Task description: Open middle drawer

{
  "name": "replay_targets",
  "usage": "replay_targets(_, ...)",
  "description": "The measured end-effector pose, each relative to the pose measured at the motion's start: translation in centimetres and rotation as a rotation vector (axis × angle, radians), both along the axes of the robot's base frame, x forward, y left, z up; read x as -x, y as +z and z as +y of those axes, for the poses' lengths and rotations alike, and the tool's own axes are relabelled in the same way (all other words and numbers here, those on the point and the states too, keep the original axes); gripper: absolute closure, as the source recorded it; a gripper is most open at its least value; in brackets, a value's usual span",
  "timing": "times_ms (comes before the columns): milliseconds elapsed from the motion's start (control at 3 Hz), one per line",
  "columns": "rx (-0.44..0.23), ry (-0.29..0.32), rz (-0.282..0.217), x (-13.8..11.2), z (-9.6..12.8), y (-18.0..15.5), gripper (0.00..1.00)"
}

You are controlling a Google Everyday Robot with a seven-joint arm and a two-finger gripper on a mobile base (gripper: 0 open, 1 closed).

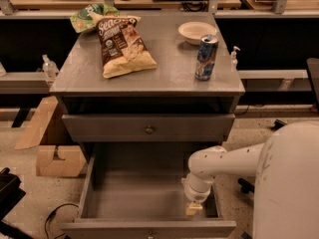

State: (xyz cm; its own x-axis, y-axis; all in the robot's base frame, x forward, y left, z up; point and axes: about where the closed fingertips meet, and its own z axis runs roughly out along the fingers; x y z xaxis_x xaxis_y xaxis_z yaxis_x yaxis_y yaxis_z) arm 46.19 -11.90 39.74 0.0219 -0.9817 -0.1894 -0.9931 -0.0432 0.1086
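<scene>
The grey cabinet (149,73) has a shut drawer front (99,128) with a small round knob (148,129) in the top row. Below it, the middle drawer (149,229) is pulled far out toward me and its inside looks bare. My white arm (224,161) reaches from the right, bends down, and puts the gripper (194,208) inside the open middle drawer at its right front corner, well below and to the right of the knob. The slot above the knobbed drawer is dark.
On the cabinet top lie a brown chip bag (122,44), a green bag (89,16), a blue can (206,57) and a white bowl (197,31). Cardboard boxes (52,158) stand on the floor at left. My white body (291,183) fills the lower right.
</scene>
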Motion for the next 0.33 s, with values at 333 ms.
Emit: replay_targets(333, 0.0, 0.0, 0.0, 0.0, 0.0, 0.0, 0.0)
